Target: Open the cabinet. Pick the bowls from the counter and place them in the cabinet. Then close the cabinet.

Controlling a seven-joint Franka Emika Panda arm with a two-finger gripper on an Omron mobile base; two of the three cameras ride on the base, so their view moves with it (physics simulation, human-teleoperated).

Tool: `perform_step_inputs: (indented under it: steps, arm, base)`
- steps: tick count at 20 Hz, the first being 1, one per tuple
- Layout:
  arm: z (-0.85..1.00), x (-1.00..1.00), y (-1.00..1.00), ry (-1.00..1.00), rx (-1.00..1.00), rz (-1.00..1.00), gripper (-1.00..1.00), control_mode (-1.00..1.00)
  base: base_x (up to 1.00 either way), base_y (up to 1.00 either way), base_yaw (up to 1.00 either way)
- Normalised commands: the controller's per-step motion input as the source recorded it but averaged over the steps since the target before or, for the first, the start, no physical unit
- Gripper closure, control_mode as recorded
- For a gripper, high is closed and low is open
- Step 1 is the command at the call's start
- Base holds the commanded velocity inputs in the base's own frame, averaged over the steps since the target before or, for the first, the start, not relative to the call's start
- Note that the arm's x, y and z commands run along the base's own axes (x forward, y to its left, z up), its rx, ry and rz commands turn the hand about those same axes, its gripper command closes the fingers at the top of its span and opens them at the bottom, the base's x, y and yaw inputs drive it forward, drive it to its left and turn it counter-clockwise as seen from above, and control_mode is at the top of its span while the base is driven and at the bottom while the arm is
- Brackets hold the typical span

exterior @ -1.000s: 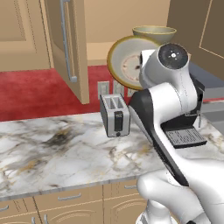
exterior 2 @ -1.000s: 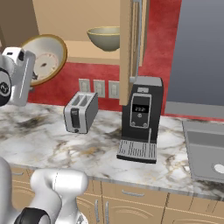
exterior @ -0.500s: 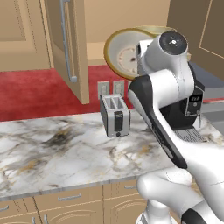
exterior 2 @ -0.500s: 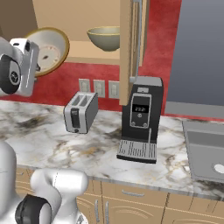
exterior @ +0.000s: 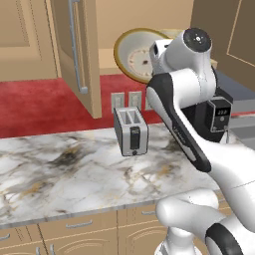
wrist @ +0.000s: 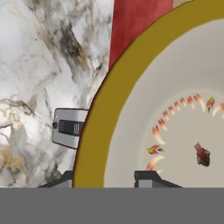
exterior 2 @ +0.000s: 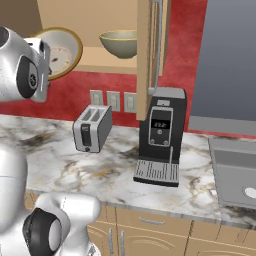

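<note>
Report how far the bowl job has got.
Done: the cabinet stands open and the olive-yellow bowl sits on its shelf. In hand: the gripper holds the tan-rimmed bowl by its rim, tilted on edge, raised near the shelf opening above the toaster. Left: set this bowl on the shelf, release it, then close both doors.

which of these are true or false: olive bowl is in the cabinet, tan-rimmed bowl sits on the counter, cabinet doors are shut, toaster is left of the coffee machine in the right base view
1. The olive-yellow bowl sits on the shelf of the cabinet. True.
2. The tan-rimmed bowl rests on the counter. False: the gripper holds it tilted up in the air by its rim.
3. The cabinet doors are shut. False: both stand open.
4. In the right base view the toaster stands left of the coffee machine. True.
</note>
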Motion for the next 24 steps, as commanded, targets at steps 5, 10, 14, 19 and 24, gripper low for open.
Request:
perform_step_inputs:
  steps: [5,10,14,19,24]
  arm:
    - [0.06,0.27,0.01,0.00,0.00,0.09,1.00,-1.00]
    - [0.00,0.33,0.01,0.00,0.00,0.07,1.00,-1.00]
    - [0.00,0.42,0.01,0.00,0.00,0.05,1.00,-1.00]
    - [0.00,0.45,0.05,0.00,0.00,0.02,1.00,-1.00]
    - [0.01,0.36,0.10,0.00,0.00,0.00,1.00,-1.00]
  base:
    - [0.00,0.00,0.00]
    - [0.00,0.00,0.00]
    - [0.00,0.00,0.00]
    - [0.00,0.00,0.00]
    - [0.00,0.00,0.00]
